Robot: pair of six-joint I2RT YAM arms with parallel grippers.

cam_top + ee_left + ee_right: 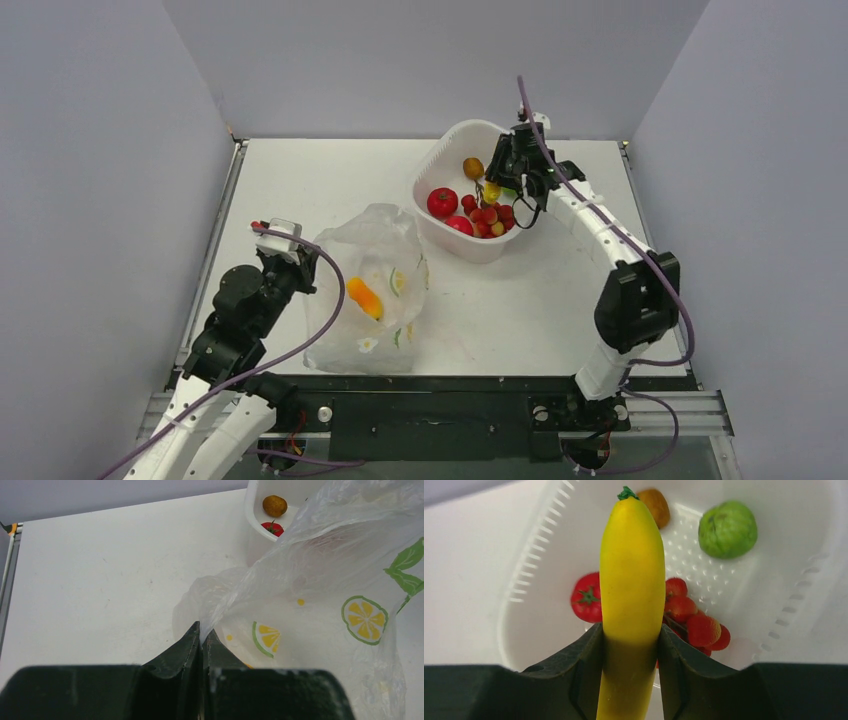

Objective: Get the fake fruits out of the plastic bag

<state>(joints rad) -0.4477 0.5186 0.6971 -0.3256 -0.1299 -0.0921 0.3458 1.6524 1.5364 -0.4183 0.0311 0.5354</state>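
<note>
As left jaws pinch its edge, bag (325,575) sags.

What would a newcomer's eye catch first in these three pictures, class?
The long yellow fruit clamped in the right hand above the white tub at back right. Next, the left hand pinching the lemon-print plastic bag at front left, an orange fruit inside.
</note>
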